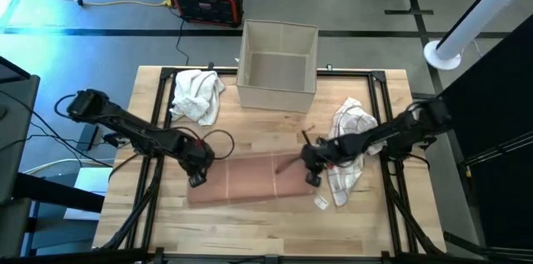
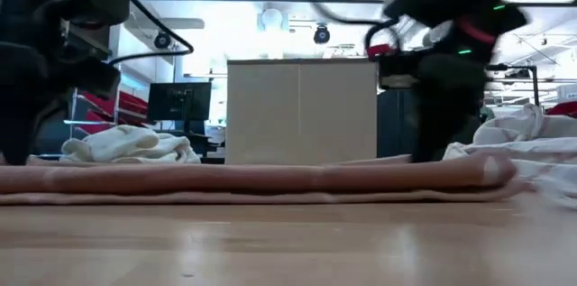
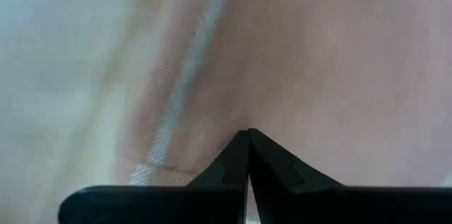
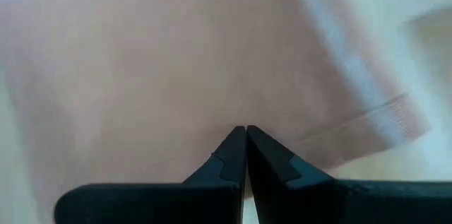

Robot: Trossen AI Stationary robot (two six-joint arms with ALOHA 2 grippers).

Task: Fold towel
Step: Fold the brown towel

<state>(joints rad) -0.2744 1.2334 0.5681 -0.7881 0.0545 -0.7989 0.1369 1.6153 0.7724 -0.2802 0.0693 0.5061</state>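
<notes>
I'm seeing one pink towel [image 1: 250, 179], soft rectangular cloth, lying at the wooden tabletop's [image 1: 266, 231] six o'clock; left gripper [image 1: 196, 180] and right gripper [image 1: 313, 177] (jaws pressed together) sitting on its ends, two white rags [image 1: 196, 96] behind.

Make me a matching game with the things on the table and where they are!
Things:
1. pink towel
2. box
3. white cloth
4. striped cloth

Places:
A. back middle of the table
B. back left, beside the box
C. flat in the middle, between the two arms
D. right side, under the right arm

Pairs: 1-C, 2-A, 3-B, 4-D
</notes>
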